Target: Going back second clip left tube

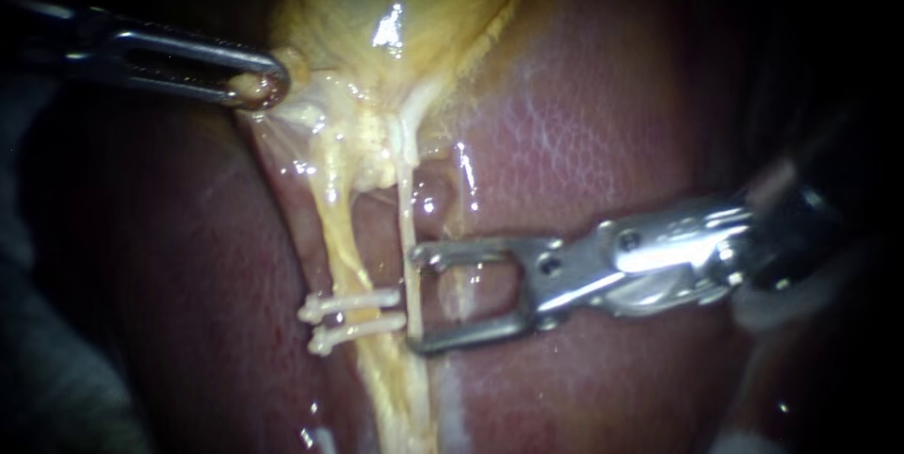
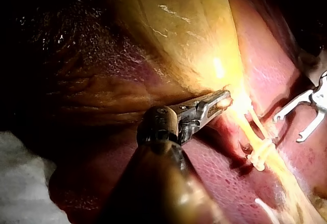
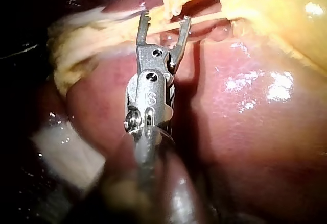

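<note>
Two clips (image 1: 372,300) sit across the left tube (image 1: 341,256). The right instrument (image 1: 416,299), jaws apart, has its tips at the thin tube (image 1: 406,228) alongside; withdrawing could snag it. The left instrument (image 1: 256,87) clamps the gallbladder (image 1: 395,2).

The dark red, glossy liver (image 1: 584,134) served as the bed for everything else. On it, ahead of the left instrument (image 1: 259,87), lay the yellow gallbladder (image 1: 395,2). From it the left tube (image 1: 342,247) and a thinner right tube (image 1: 407,218) ran over the liver. The left tube bore two white clips (image 1: 358,301) just ahead of the right instrument (image 1: 416,299). White cloth (image 2: 20,183) showed at the liver's edge, beside the left instrument's shaft.
</note>
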`<state>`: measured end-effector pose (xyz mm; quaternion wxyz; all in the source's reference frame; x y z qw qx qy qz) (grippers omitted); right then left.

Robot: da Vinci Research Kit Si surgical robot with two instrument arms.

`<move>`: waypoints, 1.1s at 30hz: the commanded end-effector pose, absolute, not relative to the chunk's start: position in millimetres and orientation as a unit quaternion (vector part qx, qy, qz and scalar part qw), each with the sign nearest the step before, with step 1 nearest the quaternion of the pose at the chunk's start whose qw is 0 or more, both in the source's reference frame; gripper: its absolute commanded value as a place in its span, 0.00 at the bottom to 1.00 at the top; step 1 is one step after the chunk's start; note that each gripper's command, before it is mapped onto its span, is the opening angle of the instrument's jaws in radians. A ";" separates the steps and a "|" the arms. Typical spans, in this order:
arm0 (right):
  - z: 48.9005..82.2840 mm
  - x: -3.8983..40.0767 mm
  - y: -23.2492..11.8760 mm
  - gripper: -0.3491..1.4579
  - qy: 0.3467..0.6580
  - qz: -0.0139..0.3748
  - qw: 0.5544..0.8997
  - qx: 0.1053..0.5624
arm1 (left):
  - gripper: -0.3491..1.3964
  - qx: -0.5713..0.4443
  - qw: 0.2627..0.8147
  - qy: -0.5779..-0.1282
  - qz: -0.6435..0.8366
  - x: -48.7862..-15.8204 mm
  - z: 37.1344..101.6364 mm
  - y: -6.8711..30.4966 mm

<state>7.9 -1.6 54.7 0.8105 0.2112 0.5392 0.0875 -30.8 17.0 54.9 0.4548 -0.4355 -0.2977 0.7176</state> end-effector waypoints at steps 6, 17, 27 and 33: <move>51.4 4.4 0.0 0.47 0.511 0.066 0.838 0.180 | 0.00 -0.435 0.455 -0.298 0.718 -30.8 55.0 17.1; 51.1 2.0 1.5 0.47 0.504 0.073 0.846 0.157 | 0.00 -0.436 0.456 -0.293 0.719 -31.3 56.3 17.0; 51.1 1.6 1.6 0.47 0.505 0.071 0.846 0.156 | 0.00 -0.440 0.448 -0.292 0.722 -35.1 60.7 15.2; 51.1 1.6 1.6 0.47 0.505 0.071 0.846 0.156 | 0.00 -0.438 0.441 -0.291 0.727 -35.9 62.4 14.8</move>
